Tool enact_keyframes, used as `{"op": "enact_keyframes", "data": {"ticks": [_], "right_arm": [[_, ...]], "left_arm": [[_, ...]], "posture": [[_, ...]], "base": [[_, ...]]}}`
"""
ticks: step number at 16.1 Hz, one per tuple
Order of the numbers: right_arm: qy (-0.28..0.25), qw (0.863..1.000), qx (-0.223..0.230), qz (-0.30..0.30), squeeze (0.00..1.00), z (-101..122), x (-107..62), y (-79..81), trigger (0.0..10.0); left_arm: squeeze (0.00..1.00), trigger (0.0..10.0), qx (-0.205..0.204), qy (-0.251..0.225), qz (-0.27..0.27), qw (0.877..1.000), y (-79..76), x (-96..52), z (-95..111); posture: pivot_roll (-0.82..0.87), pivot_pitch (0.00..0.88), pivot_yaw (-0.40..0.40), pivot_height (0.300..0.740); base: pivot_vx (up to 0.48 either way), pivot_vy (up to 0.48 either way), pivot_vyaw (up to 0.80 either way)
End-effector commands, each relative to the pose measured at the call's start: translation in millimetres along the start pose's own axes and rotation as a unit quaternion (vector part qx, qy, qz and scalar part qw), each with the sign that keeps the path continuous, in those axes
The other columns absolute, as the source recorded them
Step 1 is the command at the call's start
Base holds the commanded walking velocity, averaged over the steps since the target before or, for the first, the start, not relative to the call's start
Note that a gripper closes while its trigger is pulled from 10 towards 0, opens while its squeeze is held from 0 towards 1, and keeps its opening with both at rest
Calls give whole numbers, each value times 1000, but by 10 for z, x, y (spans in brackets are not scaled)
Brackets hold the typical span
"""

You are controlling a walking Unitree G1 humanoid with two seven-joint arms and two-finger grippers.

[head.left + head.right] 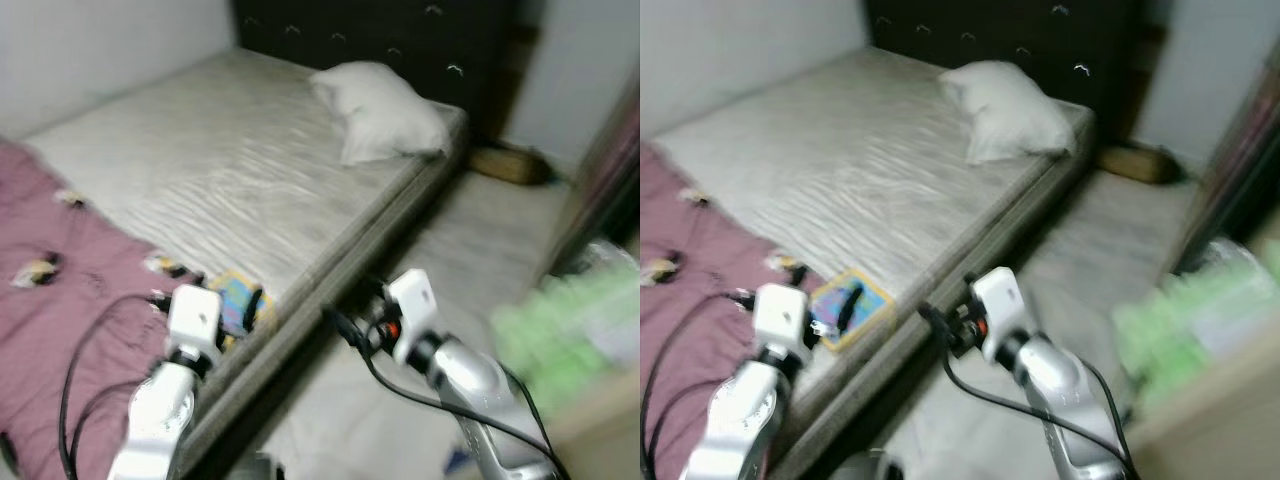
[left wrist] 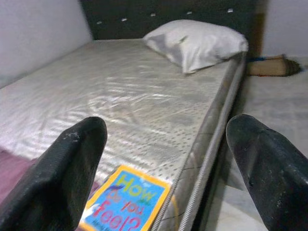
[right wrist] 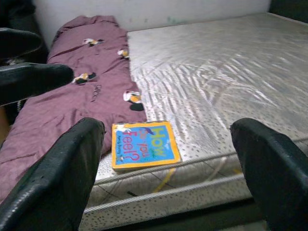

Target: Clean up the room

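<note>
Picture book (image 3: pixel 144 144), a thin square one with a yellow border and blue cover, is the one stray thing we see to tidy: it lies flat at the near edge of the bare silver-grey quilted mattress (image 1: pixel 250 170), just beside the purple printed duvet (image 3: pixel 72 96) that is bunched over the mattress's left end. Going left to right, we have our left gripper (image 2: pixel 166 168) raised near that edge with its two black fingers spread wide and nothing between them, the book showing low between them, which reads to us as lining up for a pick. We count one book, one duvet, and one white pillow (image 1: pixel 380 110) lying at the far right corner by the dark tufted headboard (image 1: pixel 400 40), where a pillow belongs. Our right gripper (image 3: pixel 166 168) hovers off the mattress's side, over the pale floor (image 1: pixel 480 240), its fingers likewise held apart and empty, facing the book from the side, probably ready to steady it. Two grippers, both unloaded.
</note>
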State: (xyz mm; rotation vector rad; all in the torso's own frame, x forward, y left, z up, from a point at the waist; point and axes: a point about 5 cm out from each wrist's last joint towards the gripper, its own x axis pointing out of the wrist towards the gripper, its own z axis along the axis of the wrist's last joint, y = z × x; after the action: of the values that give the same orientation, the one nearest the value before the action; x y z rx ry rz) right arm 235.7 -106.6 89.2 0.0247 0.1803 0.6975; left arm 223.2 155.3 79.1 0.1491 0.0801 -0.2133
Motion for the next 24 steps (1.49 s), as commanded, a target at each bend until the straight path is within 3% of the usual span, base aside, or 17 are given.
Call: {"op": "enact_keyframes", "data": {"ticks": [1, 6, 16, 24], "right_arm": [[-10, 1000, -9, 2, 0, 47, 56, 4, 10000], [-19, 1000, -9, -22, 0, 22, 86, 6, 10000], [-39, 995, -16, -96, 0, 36, 90, -141, 10000], [-47, 992, -17, -114, 0, 35, 98, -168, 10000]], "left_arm": [[0, 10000, 13, -2, 8, 1000, 70, 5, 30], [0, 10000, 12, -8, 35, 999, 77, 25, 33], [0, 10000, 4, -16, 32, 999, 60, 85, 47], [0, 10000, -7, -19, 8, 1000, 14, 81, 56]], "posture": [[-40, 20, -12, 740], [-41, 5, -3, 740], [-51, 0, 0, 740], [-49, 4, -3, 740]], "base": [[0, 0, 794], [0, 0, 798], [0, 0, 797], [0, 0, 698]]}}
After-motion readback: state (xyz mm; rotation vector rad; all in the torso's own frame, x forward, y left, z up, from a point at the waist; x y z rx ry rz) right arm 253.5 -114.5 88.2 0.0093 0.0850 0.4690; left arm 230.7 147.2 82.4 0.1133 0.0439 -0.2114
